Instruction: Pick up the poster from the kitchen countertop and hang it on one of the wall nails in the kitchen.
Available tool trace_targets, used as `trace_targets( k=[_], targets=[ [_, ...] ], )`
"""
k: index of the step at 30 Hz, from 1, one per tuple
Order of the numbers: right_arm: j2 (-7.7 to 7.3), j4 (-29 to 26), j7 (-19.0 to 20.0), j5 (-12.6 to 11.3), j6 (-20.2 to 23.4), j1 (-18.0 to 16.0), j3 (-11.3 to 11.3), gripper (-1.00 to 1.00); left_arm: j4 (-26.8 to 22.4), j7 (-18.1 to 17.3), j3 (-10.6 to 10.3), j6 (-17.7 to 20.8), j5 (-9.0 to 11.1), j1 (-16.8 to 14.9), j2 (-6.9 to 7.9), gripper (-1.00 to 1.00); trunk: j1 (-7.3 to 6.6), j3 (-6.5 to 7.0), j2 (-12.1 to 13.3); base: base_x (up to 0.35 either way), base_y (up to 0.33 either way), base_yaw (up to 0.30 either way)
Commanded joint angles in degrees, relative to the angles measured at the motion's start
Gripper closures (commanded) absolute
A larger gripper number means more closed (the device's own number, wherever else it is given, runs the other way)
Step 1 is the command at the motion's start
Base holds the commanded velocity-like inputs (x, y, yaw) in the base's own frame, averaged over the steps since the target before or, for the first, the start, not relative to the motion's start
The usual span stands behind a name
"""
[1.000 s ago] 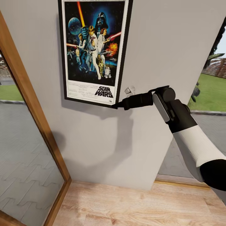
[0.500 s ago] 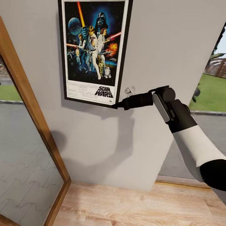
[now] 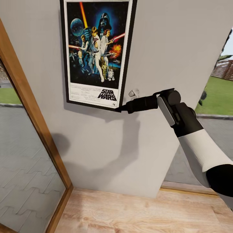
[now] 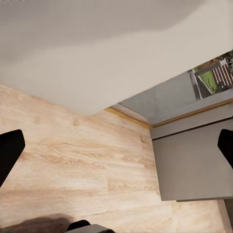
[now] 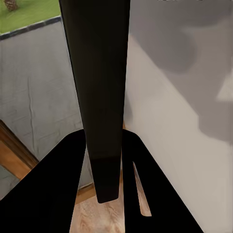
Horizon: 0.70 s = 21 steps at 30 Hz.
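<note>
The black-framed Star Wars poster (image 3: 97, 53) is held upright in front of the light grey wall (image 3: 168, 48), with its white title strip at the lower end. My right gripper (image 3: 118, 109) is shut on the poster's lower right corner, and the arm reaches in from the right. In the right wrist view the frame's dark edge (image 5: 99, 73) runs between the two fingers of the right gripper (image 5: 104, 170). My left gripper (image 4: 116, 150) is open, holds nothing and points down at the wooden floor (image 4: 77, 160). The kitchen countertop is out of view.
A small white part of my right gripper shows just right of the poster's lower corner. A wood-framed glass pane (image 3: 29, 106) stands at the left, and an opening onto grass (image 3: 216, 90) at the right. A grey block (image 4: 194, 165) stands on the floor.
The background has shifted slightly, so the camera moved. The poster and my right gripper keep the same place in the picture.
</note>
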Motion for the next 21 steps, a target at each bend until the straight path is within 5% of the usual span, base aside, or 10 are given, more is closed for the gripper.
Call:
trace_targets(
  k=[1, 21],
  targets=[
    [-0.04, -0.01, 0.11, -0.04, 0.2, -0.07, 0.07, 1.0, -0.06, -0.12, -0.02, 0.6, 0.21, 0.0, 0.01, -1.0, 0.04, -0.11, -0.11, 0.127, 0.0, 0.0],
    [-0.15, 0.11, 0.11, 0.07, -0.09, 0.46, -0.19, 1.0, -0.39, -0.12, 0.26, 0.52, 0.21, 0.0, -0.05, -1.0, 0.04, -0.11, -0.11, 0.038, 0.0, 0.0]
  ],
)
